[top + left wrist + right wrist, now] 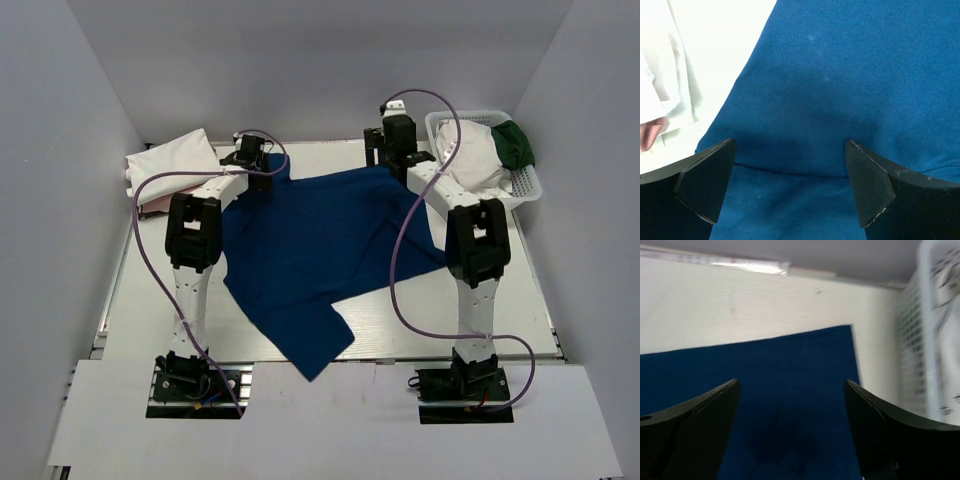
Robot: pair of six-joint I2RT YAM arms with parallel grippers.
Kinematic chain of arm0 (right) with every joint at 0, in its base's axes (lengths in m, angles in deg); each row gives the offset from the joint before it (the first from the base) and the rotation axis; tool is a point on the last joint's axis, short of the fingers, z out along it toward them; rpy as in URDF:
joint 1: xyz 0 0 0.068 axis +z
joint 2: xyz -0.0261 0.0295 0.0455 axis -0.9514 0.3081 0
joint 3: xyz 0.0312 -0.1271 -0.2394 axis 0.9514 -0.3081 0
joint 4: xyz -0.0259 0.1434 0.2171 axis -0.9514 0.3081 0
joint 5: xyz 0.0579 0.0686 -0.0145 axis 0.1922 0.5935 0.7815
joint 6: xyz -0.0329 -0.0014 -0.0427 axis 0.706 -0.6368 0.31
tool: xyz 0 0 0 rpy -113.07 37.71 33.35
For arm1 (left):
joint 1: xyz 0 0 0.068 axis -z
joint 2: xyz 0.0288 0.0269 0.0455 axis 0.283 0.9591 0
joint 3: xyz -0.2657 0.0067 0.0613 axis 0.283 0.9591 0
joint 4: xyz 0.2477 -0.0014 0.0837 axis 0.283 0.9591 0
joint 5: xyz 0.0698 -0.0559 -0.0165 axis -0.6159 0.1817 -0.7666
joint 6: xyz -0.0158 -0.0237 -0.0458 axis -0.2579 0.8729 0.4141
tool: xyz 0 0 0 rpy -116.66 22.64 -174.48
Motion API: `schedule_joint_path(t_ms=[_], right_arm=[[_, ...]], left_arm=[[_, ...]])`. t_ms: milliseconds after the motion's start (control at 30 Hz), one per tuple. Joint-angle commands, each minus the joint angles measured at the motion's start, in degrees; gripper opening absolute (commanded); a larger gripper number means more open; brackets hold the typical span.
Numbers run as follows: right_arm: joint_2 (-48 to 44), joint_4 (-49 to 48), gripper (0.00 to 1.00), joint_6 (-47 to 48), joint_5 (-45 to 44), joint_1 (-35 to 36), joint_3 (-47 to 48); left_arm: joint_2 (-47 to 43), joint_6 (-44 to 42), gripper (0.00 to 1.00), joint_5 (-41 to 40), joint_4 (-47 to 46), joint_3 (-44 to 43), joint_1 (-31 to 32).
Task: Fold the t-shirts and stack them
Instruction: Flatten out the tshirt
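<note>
— Where is the blue t-shirt [320, 240] lying?
— It is lying spread across the middle of the table [140, 310], with one rumpled part reaching down to the near edge between the two arm bases.
— What is the left gripper [790, 192] doing?
— It is hanging over the shirt's far left corner. Its fingers [705, 185] are standing wide apart and gripping nothing, and only blue cloth is showing between them (whether the tips are touching it, I cannot tell).
— And the right gripper [792, 432]?
— It is sitting above the shirt's far right corner, just beside the white basket [525, 190]. Its fingers are spreading just as wide, and nothing is sitting between them either.
— Where are the other shirts lying?
— A white t-shirt [175, 158] is lying at the far left of the table, with a pale pink one [150, 207] peeking out from under it. Another white shirt [475, 160] and a dark green shirt [515, 145] are sitting heaped in the basket.
</note>
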Motion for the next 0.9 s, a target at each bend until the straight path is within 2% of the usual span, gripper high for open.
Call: schedule_joint_path(t_ms=[0, 233, 333, 433, 533, 633, 667, 700, 867], right_arm=[[1.61, 9.19, 0.90, -15.45, 12.51, -2.09, -3.30], [8.38, 14.74, 0.90, -19.25, 19.71, -6.31, 3.38], [9.70, 13.94, 0.90, -19.86, 18.76, -7.55, 3.11], [12.60, 15.17, 0.90, -20.13, 19.11, -8.08, 5.04], [16.46, 17.54, 0.90, -21.09, 17.53, -8.69, 8.21], [19.55, 20.18, 0.90, -22.32, 16.65, -9.57, 12.60], [21.38, 22.01, 0.90, -22.68, 15.60, -9.92, 15.30], [21.92, 22.46, 0.90, -22.59, 15.59, -9.92, 15.33], [25.78, 20.18, 0.90, -20.05, 18.21, -11.24, 22.09]], left_arm=[[-0.01, -1.68, 1.00, 0.66, 1.73, -1.87, 0.30], [0.00, -2.30, 1.00, -0.57, 3.48, -0.56, 0.30], [-2.02, 1.21, 1.00, -1.71, 4.98, 1.63, 0.82], [-6.49, 5.52, 1.00, -2.33, 4.98, 7.51, 0.83], [-9.40, 5.44, 1.00, 0.30, -1.42, 13.85, 0.83], [-5.82, 5.44, 1.00, 0.31, 2.68, 8.52, 0.83], [-0.50, 4.74, 1.00, 0.83, 5.05, 1.97, 0.83], [-0.44, 4.73, 1.00, 0.84, 5.07, 1.91, 0.83], [8.77, 1.31, 1.00, 3.73, 8.06, -12.29, -0.31]])
